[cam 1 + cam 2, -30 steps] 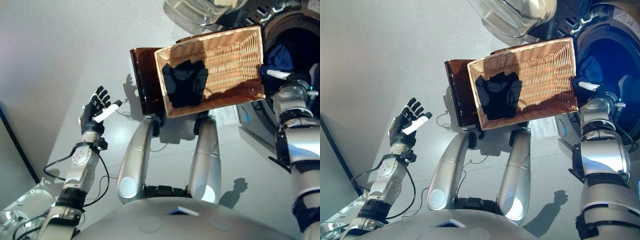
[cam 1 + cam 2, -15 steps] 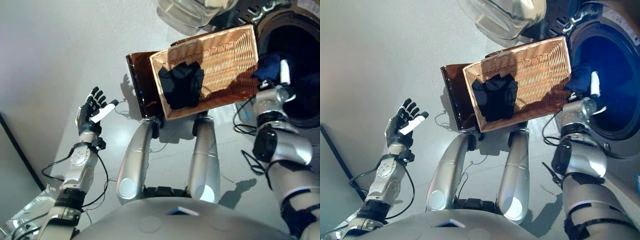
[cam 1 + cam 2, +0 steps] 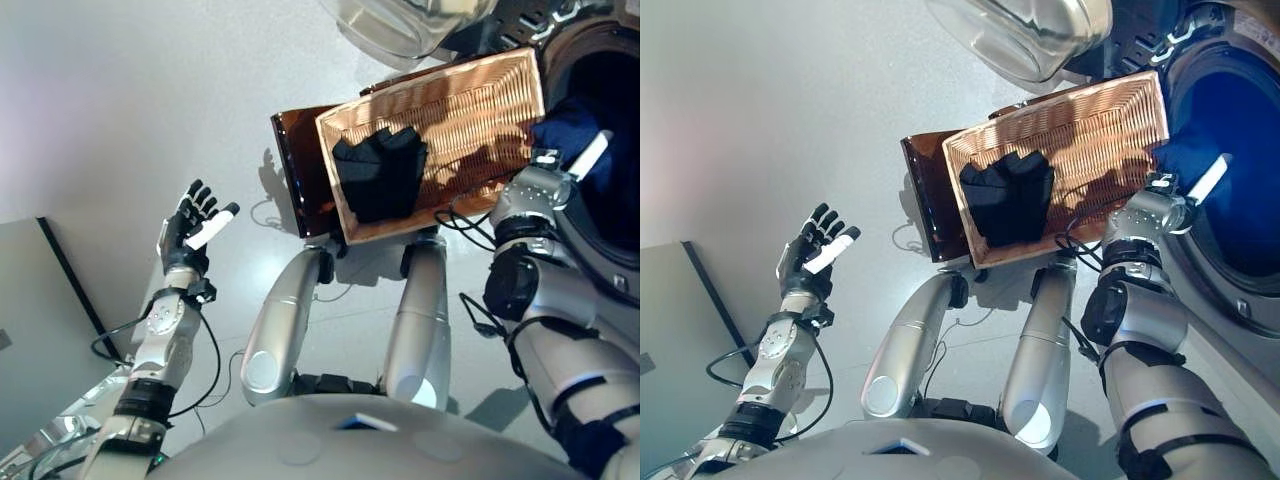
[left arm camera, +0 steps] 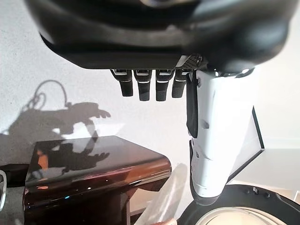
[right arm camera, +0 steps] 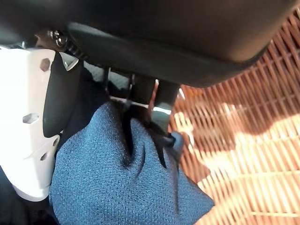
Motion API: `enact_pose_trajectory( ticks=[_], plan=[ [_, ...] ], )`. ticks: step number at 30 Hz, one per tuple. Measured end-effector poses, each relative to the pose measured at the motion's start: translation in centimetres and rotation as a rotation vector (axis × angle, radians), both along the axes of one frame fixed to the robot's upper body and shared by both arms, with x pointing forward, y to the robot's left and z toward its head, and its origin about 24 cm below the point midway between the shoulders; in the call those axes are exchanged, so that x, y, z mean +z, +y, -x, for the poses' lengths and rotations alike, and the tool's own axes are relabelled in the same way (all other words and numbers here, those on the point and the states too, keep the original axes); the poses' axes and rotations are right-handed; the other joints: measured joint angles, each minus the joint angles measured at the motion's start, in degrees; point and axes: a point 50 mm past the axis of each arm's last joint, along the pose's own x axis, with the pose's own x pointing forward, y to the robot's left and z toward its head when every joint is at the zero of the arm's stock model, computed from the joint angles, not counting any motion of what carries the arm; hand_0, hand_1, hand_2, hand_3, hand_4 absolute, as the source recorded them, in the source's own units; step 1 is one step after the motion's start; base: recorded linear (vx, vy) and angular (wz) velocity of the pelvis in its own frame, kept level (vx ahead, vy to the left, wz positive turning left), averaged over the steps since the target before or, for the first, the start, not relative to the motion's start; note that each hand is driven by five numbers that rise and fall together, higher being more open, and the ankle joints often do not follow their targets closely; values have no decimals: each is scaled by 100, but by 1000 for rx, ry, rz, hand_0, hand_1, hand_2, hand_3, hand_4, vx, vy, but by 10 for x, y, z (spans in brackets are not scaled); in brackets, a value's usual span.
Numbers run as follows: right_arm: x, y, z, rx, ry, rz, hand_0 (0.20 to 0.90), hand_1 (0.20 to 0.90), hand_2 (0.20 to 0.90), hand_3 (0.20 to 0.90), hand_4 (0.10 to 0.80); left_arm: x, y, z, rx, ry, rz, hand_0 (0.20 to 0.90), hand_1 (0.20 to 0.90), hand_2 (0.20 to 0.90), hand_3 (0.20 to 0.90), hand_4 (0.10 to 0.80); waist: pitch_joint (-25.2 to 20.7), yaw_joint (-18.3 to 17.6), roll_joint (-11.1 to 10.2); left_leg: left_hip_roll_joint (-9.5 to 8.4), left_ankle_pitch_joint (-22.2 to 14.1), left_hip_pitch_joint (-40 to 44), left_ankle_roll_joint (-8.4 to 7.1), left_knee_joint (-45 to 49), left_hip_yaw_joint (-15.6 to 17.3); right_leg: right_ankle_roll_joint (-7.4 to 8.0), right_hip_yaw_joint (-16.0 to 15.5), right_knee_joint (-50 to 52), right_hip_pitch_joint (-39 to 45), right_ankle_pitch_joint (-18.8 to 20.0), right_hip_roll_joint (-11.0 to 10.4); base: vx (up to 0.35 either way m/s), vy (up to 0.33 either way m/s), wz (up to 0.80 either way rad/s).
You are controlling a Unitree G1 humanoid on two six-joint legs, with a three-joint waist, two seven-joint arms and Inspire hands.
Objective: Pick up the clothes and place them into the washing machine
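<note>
My right hand [image 3: 588, 157] is shut on a blue cloth [image 3: 562, 122] and holds it at the mouth of the washing machine drum [image 3: 612, 85], just past the right end of the wicker basket [image 3: 470, 95]. In the right wrist view the fingers dig into the blue cloth [image 5: 117, 187] next to the basket's weave [image 5: 243, 140]. A black garment [image 3: 380, 175] lies crumpled in the basket's left part. My left hand [image 3: 188, 225] hangs open and empty over the floor at the left.
The basket rests on a glossy brown stand [image 3: 300, 185], also seen in the left wrist view [image 4: 93, 173]. The washer's round glass door [image 3: 400, 25] stands swung open at the top. Grey floor [image 3: 130, 90] spreads out to the left.
The camera has shifted. My right wrist has turned with the blue cloth now in its grip, staying at the drum's mouth beside the basket. The left hand holds its pose.
</note>
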Motion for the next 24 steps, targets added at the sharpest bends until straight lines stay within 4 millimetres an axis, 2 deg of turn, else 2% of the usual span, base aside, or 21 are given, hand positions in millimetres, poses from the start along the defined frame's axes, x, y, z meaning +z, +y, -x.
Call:
enact_pose_trajectory(
  ticks=[5,7,13,20,24],
  plan=[
    [18,-18,4,-64,-23,14,200,200,200,200,300,-2,-7,0,-20,4,14,900,900,900,900,800,-20,10,80,-10,77,50,-32,-127,-3,-18,2,-2,-20,-13,1,9,-13,1],
    [34,-31,7,-113,-56,35,200,200,200,200,300,-2,-7,0,-23,5,16,900,900,900,900,800,-20,7,80,-9,99,46,-52,-174,-1,-30,0,13,-65,-23,4,16,-18,0],
    [63,-57,19,-204,-97,91,200,200,200,200,300,-1,-8,0,-22,3,17,900,900,900,900,800,-20,-16,85,-5,113,49,-71,-209,-12,-69,-3,85,-102,-79,12,3,-9,1],
    [94,-60,22,-255,-207,149,200,200,200,200,300,2,-9,-1,-16,-16,25,900,900,900,900,800,-18,-74,81,-1,15,-236,-115,97,-11,-128,9,383,-384,-197,32,-5,-7,4],
    [97,-60,23,-275,-211,147,200,200,200,200,300,4,-11,-2,-16,-23,32,900,900,900,900,800,-11,-82,73,16,-125,-405,-136,420,-30,-136,17,620,-512,-312,58,-9,-10,3]
  ],
)
